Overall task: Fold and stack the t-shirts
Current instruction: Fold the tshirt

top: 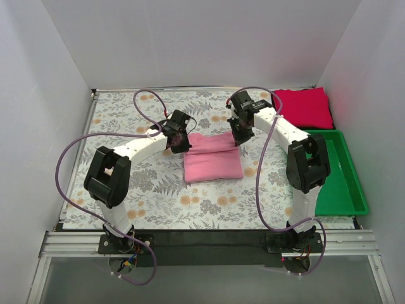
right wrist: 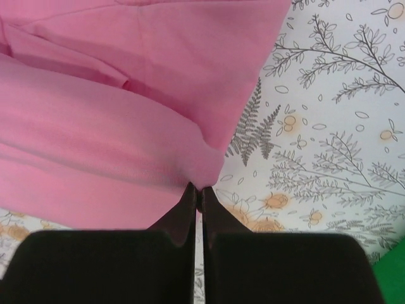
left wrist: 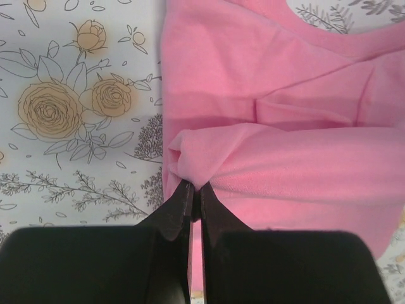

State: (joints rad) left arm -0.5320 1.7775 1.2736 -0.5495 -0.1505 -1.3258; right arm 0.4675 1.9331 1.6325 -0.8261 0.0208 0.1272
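Note:
The light pink t-shirt lies partly folded in the middle of the floral cloth. My left gripper is shut on the left end of the fold across its middle; in the left wrist view the gripper pinches a bunched pink fold. My right gripper is shut on the right end of that fold; in the right wrist view the gripper pinches the pink edge. Both lift the fold a little above the rest of the shirt. The crimson red t-shirt lies folded at the back right.
A green plastic bin stands at the right edge of the table, in front of the red shirt. The floral table cloth covers the table. White walls close in the left, back and right sides.

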